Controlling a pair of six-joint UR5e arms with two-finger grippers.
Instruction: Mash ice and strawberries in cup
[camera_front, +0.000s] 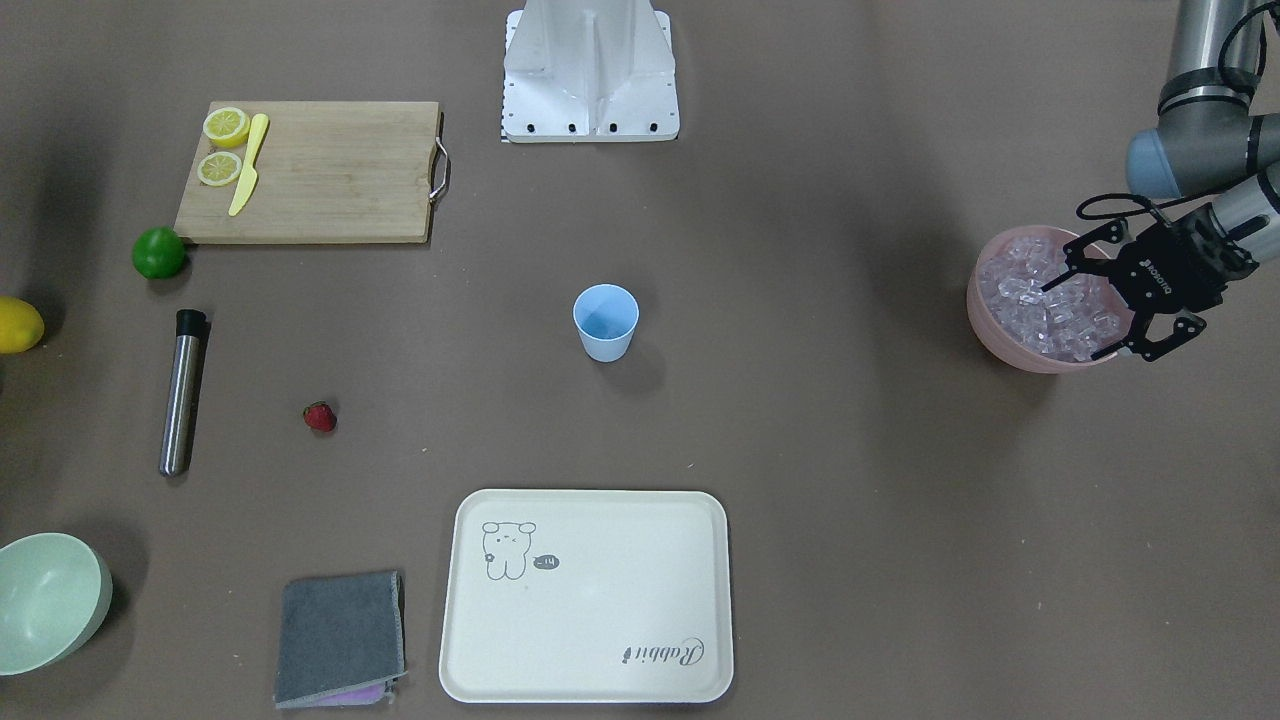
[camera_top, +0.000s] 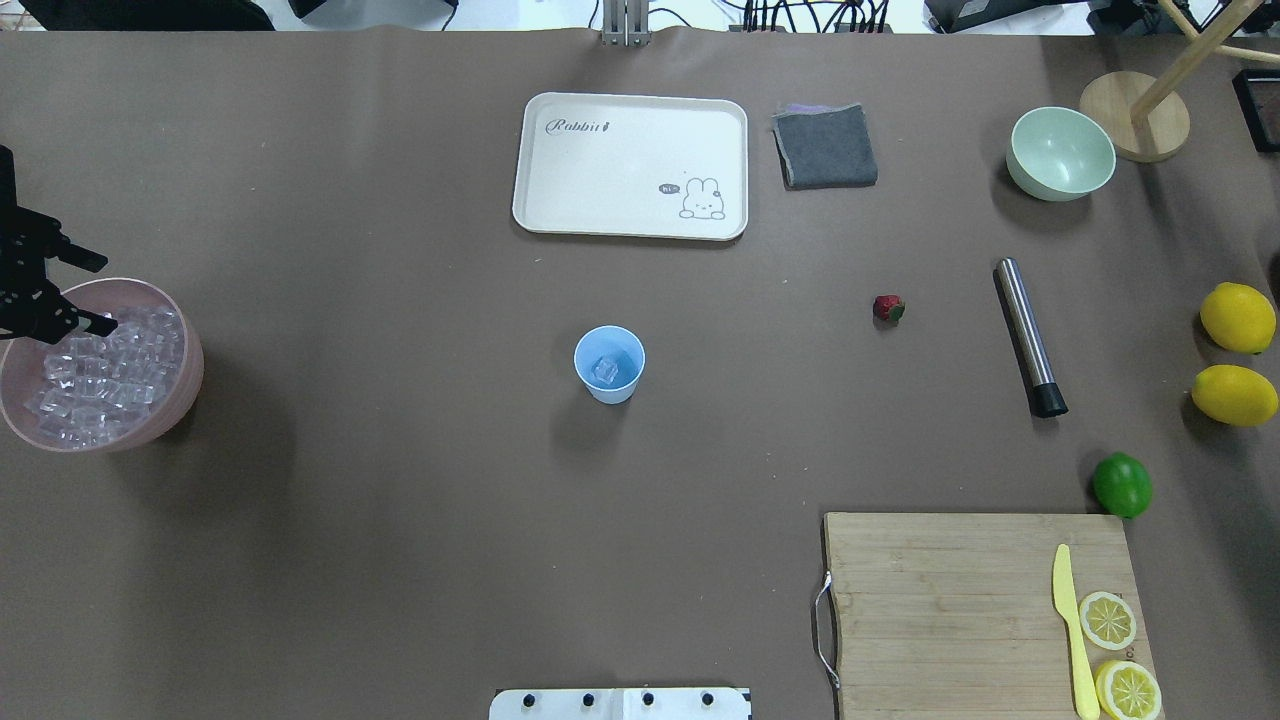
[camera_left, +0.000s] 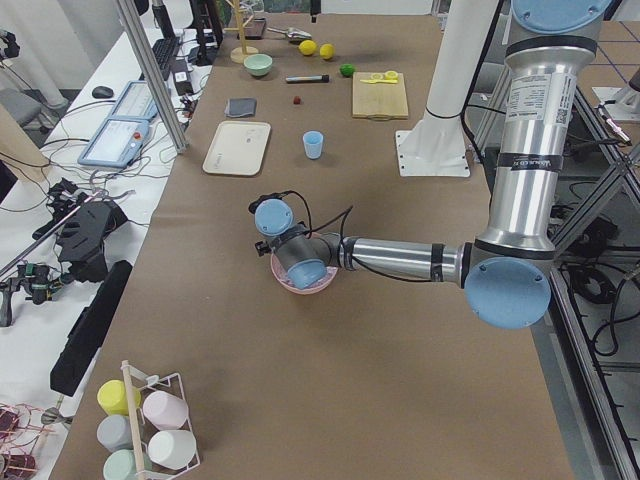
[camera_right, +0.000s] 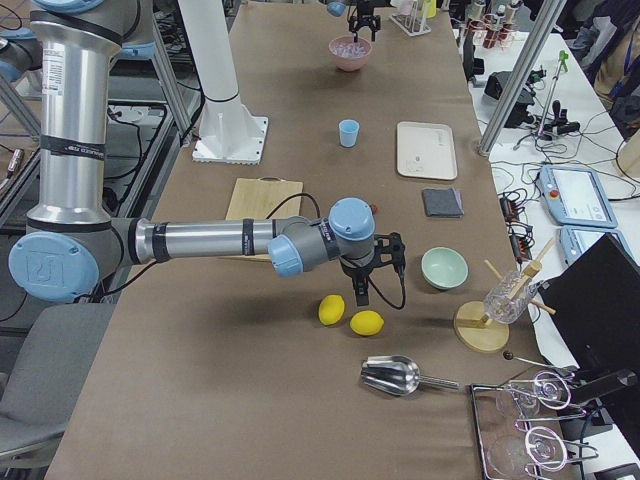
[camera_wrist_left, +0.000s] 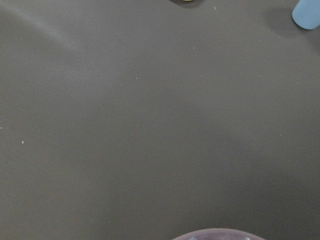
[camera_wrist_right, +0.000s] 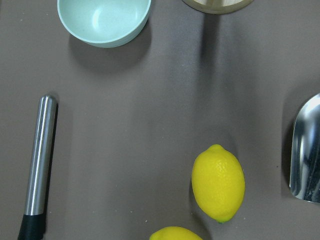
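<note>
The light blue cup (camera_front: 605, 322) stands upright mid-table and holds one ice cube (camera_top: 606, 371). The strawberry (camera_front: 319, 416) lies on the table apart from the cup, also in the overhead view (camera_top: 888, 308). A pink bowl (camera_front: 1000, 345) at the table's left end is full of ice cubes (camera_front: 1040, 300). My left gripper (camera_front: 1075, 320) is open, with its fingertips still above the ice in the bowl, also in the overhead view (camera_top: 105, 295). My right gripper (camera_right: 362, 290) hangs above two lemons and is open.
A steel muddler (camera_front: 182, 392) lies near the strawberry. A lime (camera_front: 159, 252) sits beside a cutting board (camera_front: 330, 180) with lemon slices and a yellow knife. Two lemons (camera_top: 1238, 318), a pale green bowl (camera_top: 1060, 153), a grey cloth (camera_top: 825, 146), a white tray (camera_top: 630, 165) and a metal scoop (camera_wrist_right: 306, 150) are also here.
</note>
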